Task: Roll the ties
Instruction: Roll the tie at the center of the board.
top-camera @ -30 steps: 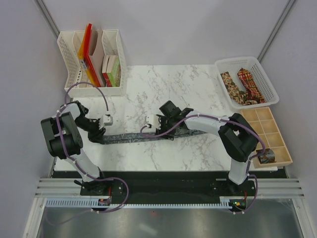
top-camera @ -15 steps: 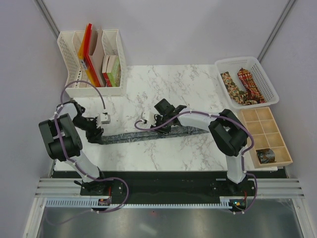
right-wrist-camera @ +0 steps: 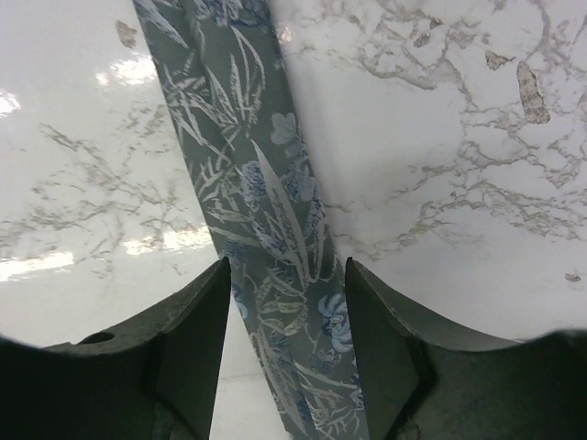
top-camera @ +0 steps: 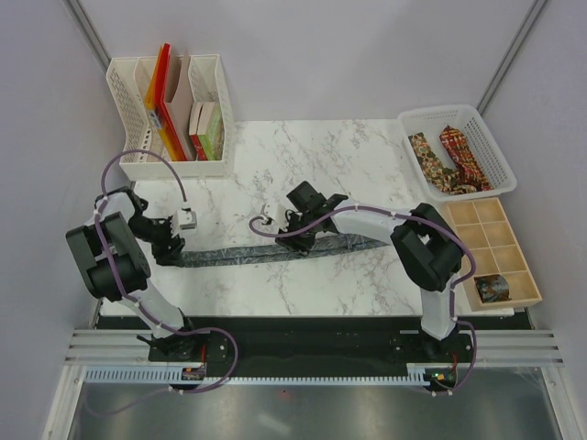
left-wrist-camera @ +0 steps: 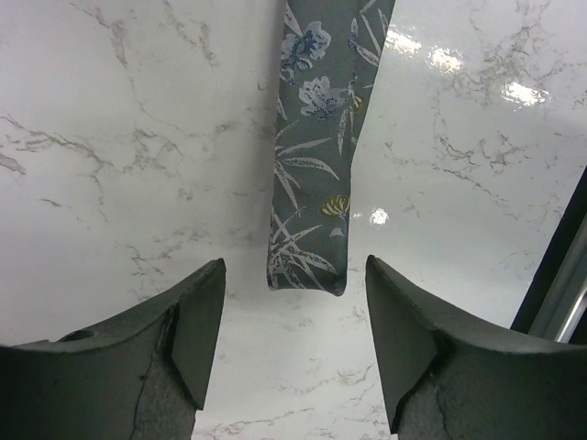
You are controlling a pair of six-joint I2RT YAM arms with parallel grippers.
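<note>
- Beneath both arms, the marble table (top-camera: 367, 147) carried every item listed below.
- At the table's far-left corner stood a white file rack (top-camera: 174, 170) holding upright books and folders (top-camera: 163, 101).
- At the table's far-right corner sat a white mesh basket (top-camera: 438, 112). A brown-gold tie (top-camera: 424, 151) and a red tie (top-camera: 459, 151) lay loose inside it, side by side.
- Against the table's right edge, just nearer than the basket, sat a wooden tray (top-camera: 487, 246) divided into compartments. One dark patterned roll (top-camera: 492, 289) occupied a compartment in its nearest row.
- Across the table's near half, the dark grey-green tie (top-camera: 238, 256) lay flat and unrolled, running left to right.
- Over the table's left side, the left gripper (left-wrist-camera: 293, 268) had its fingers (left-wrist-camera: 197, 321) spread wide. The tie's narrow end (left-wrist-camera: 312, 183) lay on the marble in line with the gap, just ahead of the fingertips and clear of both.
- Near the table's centre, the right gripper (right-wrist-camera: 286, 266) straddled the tie (right-wrist-camera: 266, 211) with fingers (right-wrist-camera: 193, 339) apart. The fabric passed through the gap unclamped.
</note>
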